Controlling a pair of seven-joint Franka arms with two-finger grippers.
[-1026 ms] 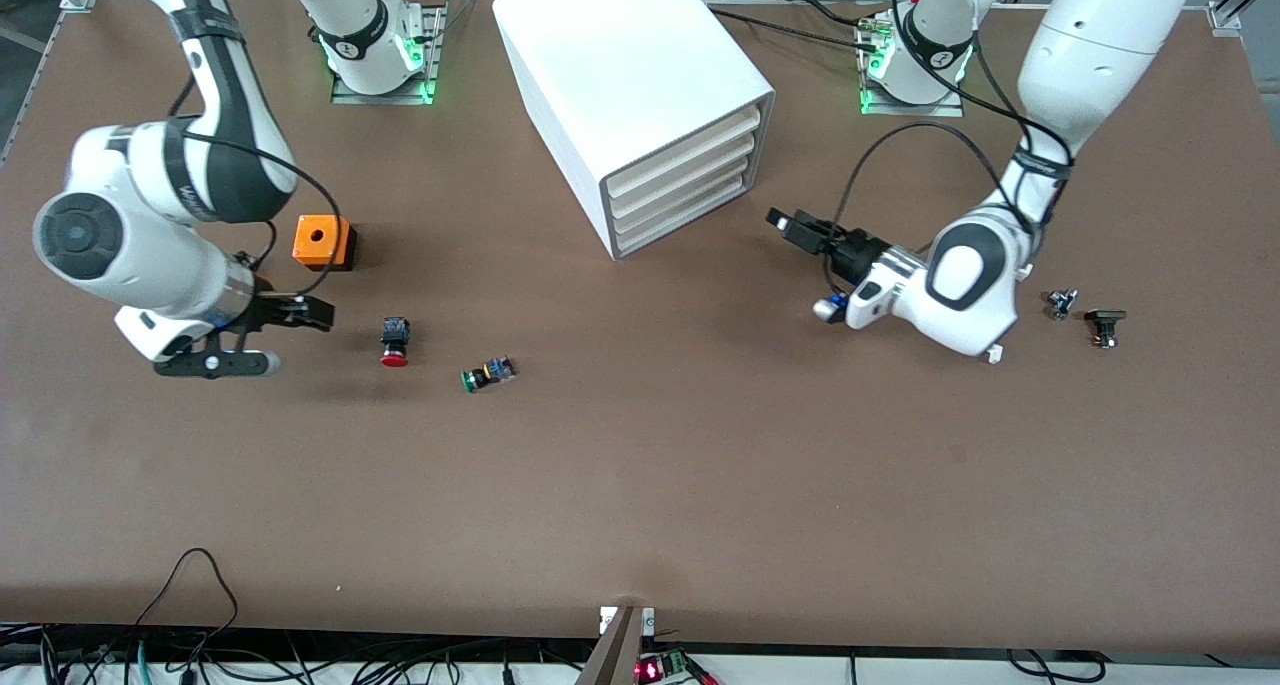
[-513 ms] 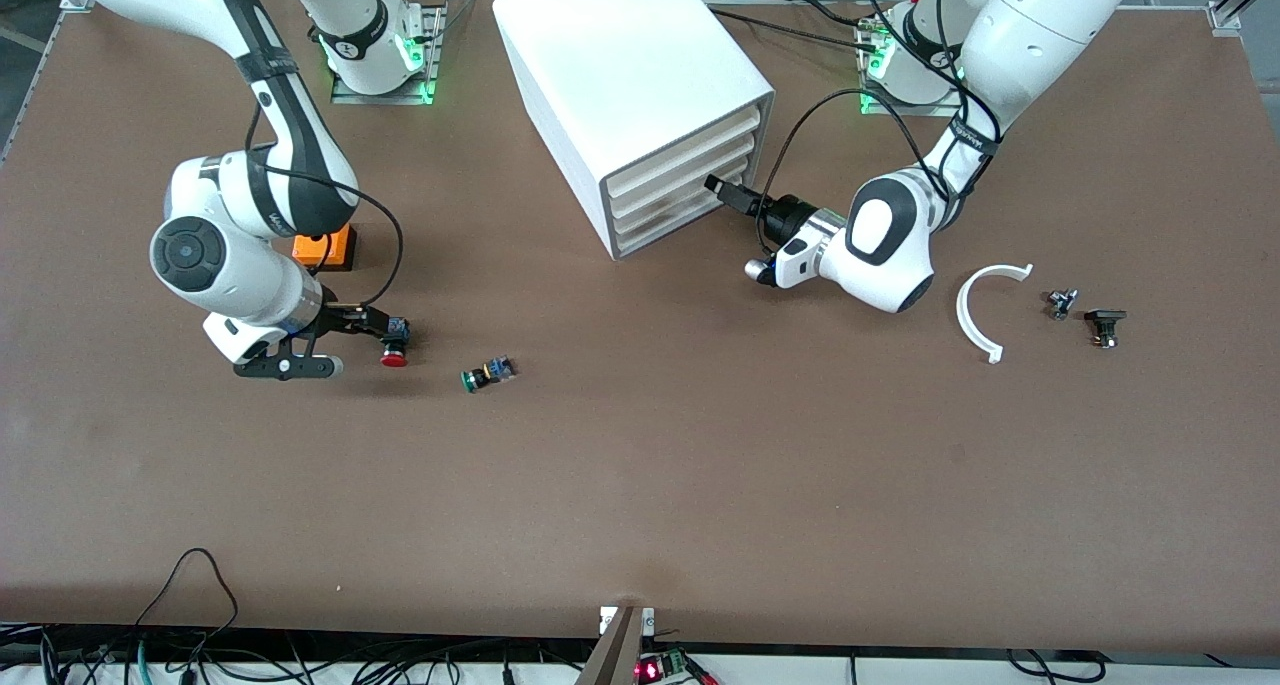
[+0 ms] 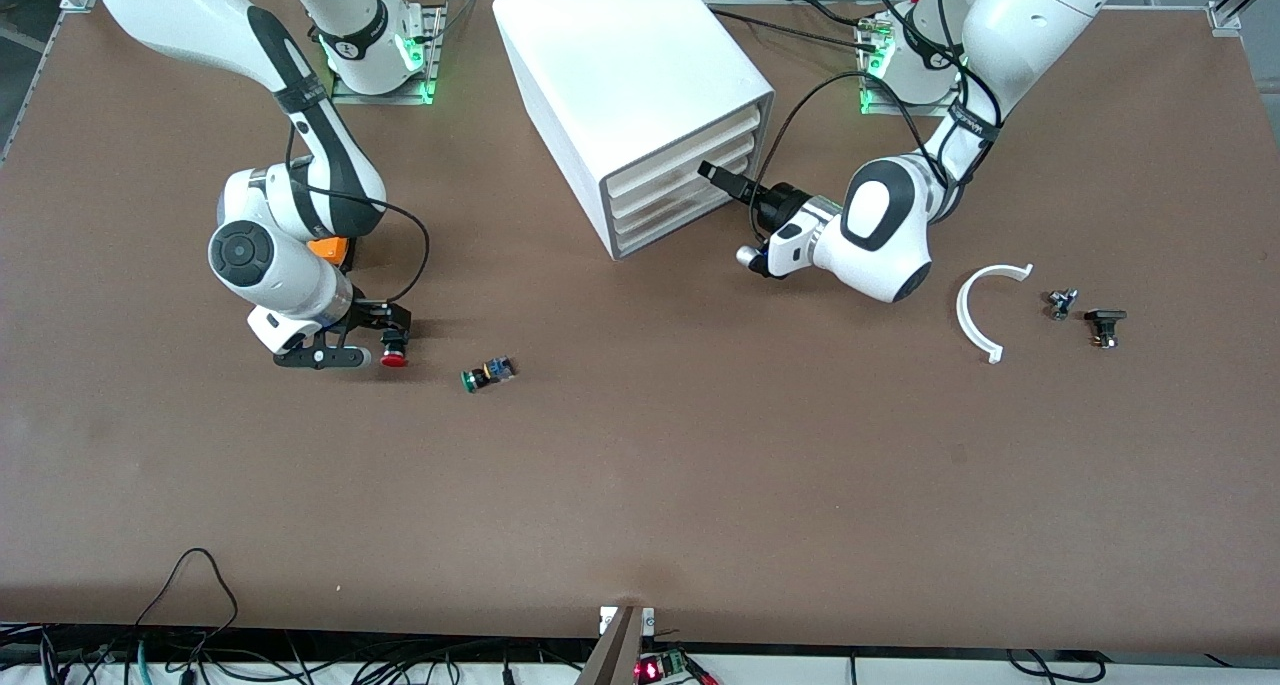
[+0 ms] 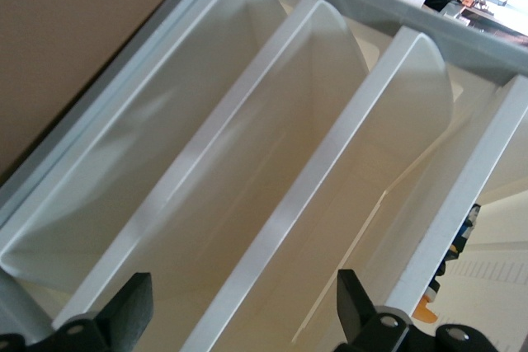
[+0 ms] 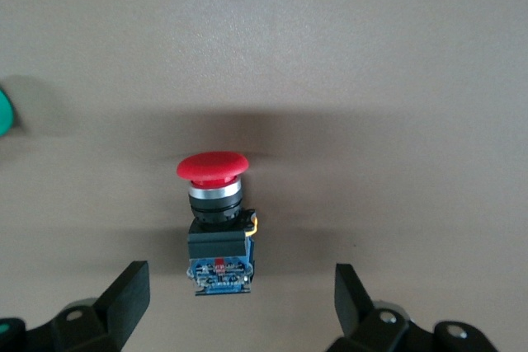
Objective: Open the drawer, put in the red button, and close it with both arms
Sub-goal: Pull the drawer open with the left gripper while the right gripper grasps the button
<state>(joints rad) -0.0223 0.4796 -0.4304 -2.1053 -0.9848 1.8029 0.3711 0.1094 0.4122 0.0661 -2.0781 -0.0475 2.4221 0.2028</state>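
1. The red button lay on its side on the table, toward the right arm's end from the white cabinet and nearer the front camera than it.
2. The right gripper hung low over the button with its fingers spread wide and nothing held; the right wrist view showed the black body between them and the red cap pointing away from the wrist, so the long axis ran along the gripper's reach.
3. The left gripper stood at the cabinet's slat fronts, fingers parted and empty, straddling the edge of a drawer.
4. No drawer was open yet.
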